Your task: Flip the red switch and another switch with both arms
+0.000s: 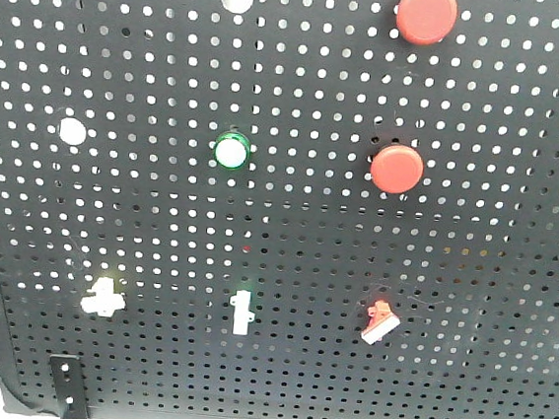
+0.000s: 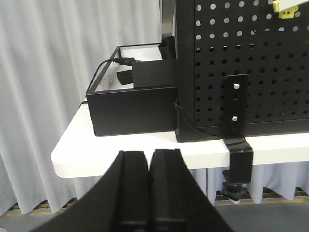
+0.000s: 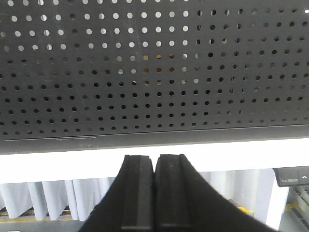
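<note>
The left gripper (image 2: 149,193) has its black jaws pressed together with nothing between them, and it sits low in front of the white table (image 2: 145,150), short of its edge. Beyond it on the tabletop stands a black box (image 2: 130,108) with a cable running into its top, just beside the foot of the black pegboard (image 2: 251,63), which a black clamp bracket (image 2: 237,125) fastens to the table edge. The yellow-based switch (image 2: 288,6) shows only at the top right corner of that view, well apart from the jaws. The right gripper (image 3: 154,193) is likewise closed and empty, facing the lower rim of the pegboard (image 3: 154,72) with the white table edge just ahead of it. In the front view the red switch (image 1: 381,322) sits low on the right of the board, tilted (its white lever is at the lower end), while the yellow-glowing switch (image 1: 102,294) is low on the left and an upright white toggle (image 1: 241,313) stands between them. Higher up are a green-ringed button (image 1: 231,149) and two large red push buttons (image 1: 397,168). Grey curtains (image 2: 48,72) hang behind the table, reaching a floor with yellow marking.
</note>
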Available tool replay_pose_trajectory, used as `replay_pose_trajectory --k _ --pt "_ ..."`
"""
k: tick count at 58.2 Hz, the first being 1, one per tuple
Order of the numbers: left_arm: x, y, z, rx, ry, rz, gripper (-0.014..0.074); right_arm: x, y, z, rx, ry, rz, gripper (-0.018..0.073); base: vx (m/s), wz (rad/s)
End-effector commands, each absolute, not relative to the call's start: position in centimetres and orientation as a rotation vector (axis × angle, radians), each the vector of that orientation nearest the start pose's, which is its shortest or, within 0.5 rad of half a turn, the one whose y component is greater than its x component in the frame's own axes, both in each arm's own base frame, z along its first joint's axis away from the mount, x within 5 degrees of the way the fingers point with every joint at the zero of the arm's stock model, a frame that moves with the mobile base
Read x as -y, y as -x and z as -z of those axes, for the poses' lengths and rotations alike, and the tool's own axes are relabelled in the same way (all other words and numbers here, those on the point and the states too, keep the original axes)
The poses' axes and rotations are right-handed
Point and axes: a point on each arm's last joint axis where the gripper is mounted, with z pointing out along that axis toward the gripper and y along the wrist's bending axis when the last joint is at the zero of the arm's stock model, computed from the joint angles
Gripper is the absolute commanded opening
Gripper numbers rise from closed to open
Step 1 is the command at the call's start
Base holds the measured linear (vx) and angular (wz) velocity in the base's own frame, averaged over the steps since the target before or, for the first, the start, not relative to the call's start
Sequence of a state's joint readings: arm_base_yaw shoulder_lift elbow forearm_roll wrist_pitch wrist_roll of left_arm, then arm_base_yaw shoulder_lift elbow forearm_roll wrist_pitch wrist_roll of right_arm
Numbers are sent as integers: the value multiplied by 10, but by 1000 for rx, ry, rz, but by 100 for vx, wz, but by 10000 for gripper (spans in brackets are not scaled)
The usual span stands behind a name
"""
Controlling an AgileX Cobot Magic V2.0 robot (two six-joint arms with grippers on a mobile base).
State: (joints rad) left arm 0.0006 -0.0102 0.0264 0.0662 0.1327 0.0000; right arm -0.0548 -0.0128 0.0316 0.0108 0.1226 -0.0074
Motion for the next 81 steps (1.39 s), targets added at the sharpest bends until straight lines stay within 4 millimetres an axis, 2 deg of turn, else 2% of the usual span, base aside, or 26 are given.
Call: replay_pose_trajectory --k 1,81 --pt "0 -56 -194 -1555 -39 -41 2 3 -56 -198 -1537 -38 58 -6 0 0" --pt "0 -56 -194 -1555 -39 -41 2 3 -56 -198 -1537 -38 58 -6 0 0"
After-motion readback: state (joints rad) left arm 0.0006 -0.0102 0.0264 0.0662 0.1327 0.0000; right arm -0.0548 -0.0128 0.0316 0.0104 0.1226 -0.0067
